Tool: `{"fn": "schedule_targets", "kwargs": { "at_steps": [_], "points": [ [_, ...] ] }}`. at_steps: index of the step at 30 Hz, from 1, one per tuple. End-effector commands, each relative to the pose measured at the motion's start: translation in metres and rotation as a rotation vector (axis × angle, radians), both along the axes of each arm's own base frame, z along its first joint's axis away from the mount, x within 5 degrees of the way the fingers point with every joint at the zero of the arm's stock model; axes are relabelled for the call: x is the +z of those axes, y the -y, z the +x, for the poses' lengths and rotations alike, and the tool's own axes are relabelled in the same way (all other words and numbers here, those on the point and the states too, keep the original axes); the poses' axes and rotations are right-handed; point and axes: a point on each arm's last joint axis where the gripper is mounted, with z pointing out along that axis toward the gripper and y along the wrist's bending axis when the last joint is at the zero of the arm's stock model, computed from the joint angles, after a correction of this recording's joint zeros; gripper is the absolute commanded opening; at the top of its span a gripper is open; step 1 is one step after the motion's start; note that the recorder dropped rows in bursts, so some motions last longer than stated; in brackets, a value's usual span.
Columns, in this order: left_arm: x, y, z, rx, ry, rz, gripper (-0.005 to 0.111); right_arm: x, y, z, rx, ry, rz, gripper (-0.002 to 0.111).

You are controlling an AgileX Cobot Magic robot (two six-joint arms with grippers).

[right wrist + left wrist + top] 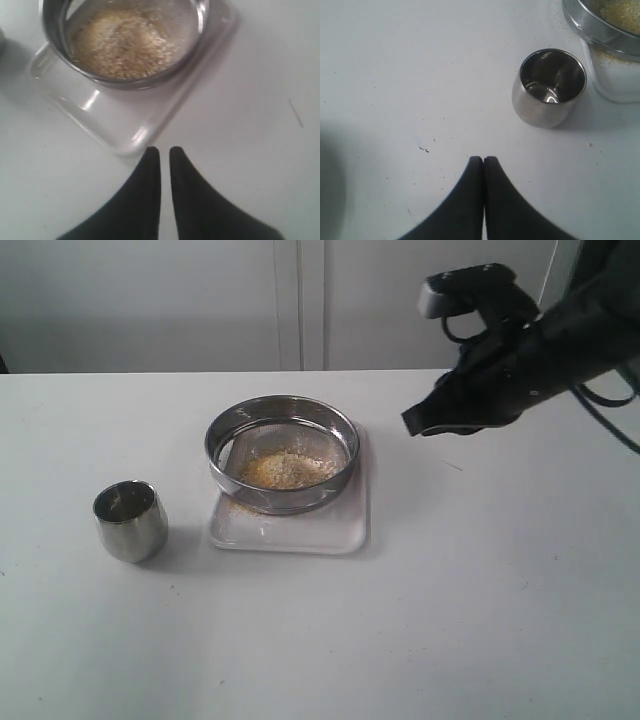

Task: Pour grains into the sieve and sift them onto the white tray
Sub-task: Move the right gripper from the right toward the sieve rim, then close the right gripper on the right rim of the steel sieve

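Exterior view, from the left: a small rounded shiny steel cup [130,522] stands upright on the white table [450,620], near the flat glossy white rectangular tray [300,532]. The wide shallow round steel sieve [335,485] rests on the tray's far half. Golden-yellow and off-white grains [285,468] lie heaped on its mesh, and a few yellow granules dot the tray by the sieve's left wall. Further right the black right gripper [412,422] hangs above the table, bare tabletop between it and the sieve. Only the left wrist view shows the left gripper [483,159], fingers pressed together and empty, near the cup. The right wrist view shows the right fingers a slit apart, holding nothing.
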Motion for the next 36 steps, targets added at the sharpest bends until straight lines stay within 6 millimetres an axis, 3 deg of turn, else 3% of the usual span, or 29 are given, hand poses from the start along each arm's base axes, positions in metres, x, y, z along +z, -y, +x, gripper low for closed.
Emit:
{"fn": "schedule_targets", "kwargs": {
  "at_steps": [1, 9, 23, 36],
  "points": [
    [-0.001, 0.001, -0.002, -0.007, -0.002, -0.003, 0.000, -0.004, -0.028, 0.012, 0.075, 0.003, 0.008, 0.022],
    [-0.001, 0.001, -0.002, -0.007, -0.002, -0.003, 0.000, -0.017, -0.048, 0.051, 0.023, -0.037, 0.040, 0.048],
    [-0.001, 0.001, -0.002, -0.007, -0.002, -0.003, 0.000, -0.047, -0.066, 0.112, -0.143, -0.154, 0.002, 0.048],
    [-0.001, 0.001, -0.002, -0.007, -0.002, -0.003, 0.000, -0.081, -0.079, 0.154, -0.164, -0.066, -0.010, 0.048]
  ]
}}
